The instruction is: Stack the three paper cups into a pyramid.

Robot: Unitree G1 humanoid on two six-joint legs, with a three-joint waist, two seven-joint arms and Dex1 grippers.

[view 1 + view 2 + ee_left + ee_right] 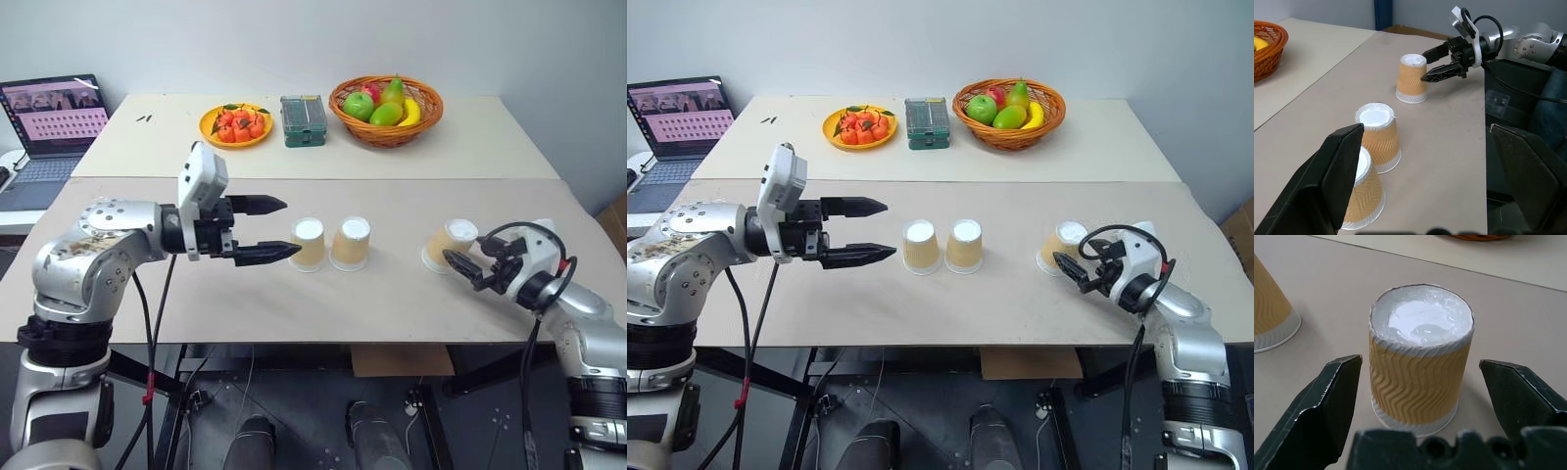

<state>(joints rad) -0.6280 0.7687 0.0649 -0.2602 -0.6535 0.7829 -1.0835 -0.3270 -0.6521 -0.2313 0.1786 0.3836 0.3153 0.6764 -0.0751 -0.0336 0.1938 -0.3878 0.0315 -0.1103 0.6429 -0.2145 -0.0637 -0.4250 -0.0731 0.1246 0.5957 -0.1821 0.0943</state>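
Right wrist view: third cup (1420, 364) stands between spread right gripper (1422, 382) fingers (untouched, upside down).

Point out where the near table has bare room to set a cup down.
Bare: the stretch between the cup pair and the lone cup, the front strip along the table edge, and the band behind the cups. Crowded: beside the pair, where the open left gripper hovers, and around the lone cup, at the open right gripper.

Two cups (329, 243) side by side (touching); third cup (448, 243) rightward
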